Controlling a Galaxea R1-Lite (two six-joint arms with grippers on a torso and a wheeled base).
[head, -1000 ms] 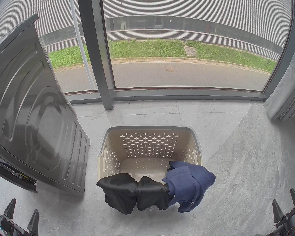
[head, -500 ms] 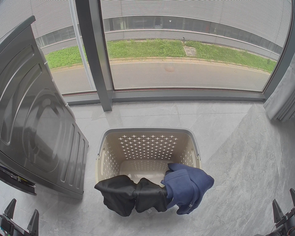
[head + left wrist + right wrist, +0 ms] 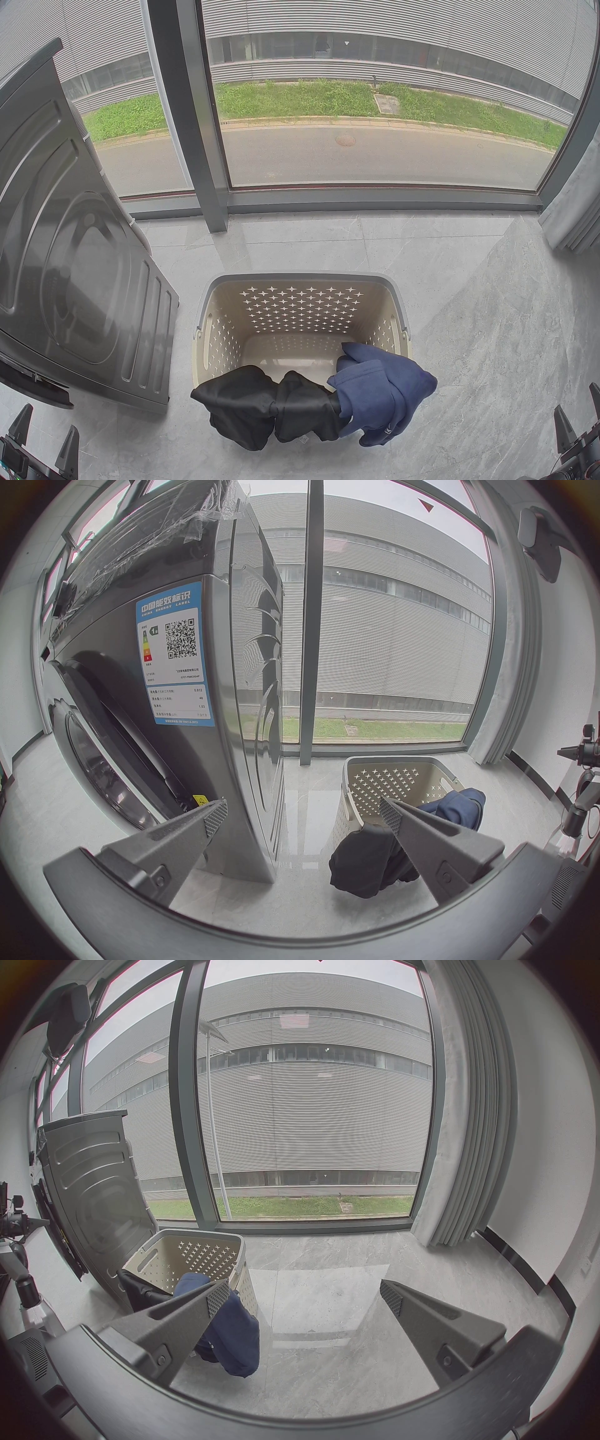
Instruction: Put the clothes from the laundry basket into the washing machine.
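Observation:
A beige perforated laundry basket (image 3: 300, 309) (image 3: 400, 780) (image 3: 187, 1257) stands on the grey floor in the middle of the head view. Over its near rim hang a black garment (image 3: 265, 406) (image 3: 365, 861) (image 3: 140, 1291) and a blue garment (image 3: 378, 390) (image 3: 459, 805) (image 3: 234, 1332). The grey washing machine (image 3: 69, 250) (image 3: 187, 705) (image 3: 94, 1191) stands to the basket's left, its round door (image 3: 100, 761) facing away from the basket. My left gripper (image 3: 45, 437) (image 3: 300, 820) is open, low at the near left. My right gripper (image 3: 578, 415) (image 3: 300, 1300) is open, low at the near right. Both are apart from the clothes.
A floor-to-ceiling window (image 3: 375, 94) with a dark frame post (image 3: 194, 125) closes the far side. A grey curtain (image 3: 575, 206) (image 3: 462, 1129) hangs at the far right. Bare tiled floor (image 3: 487, 300) lies right of the basket.
The whole head view has shifted: basket and washing machine sit slightly lower and the machine further left. Both grippers stay open, and the clothes hang unchanged.

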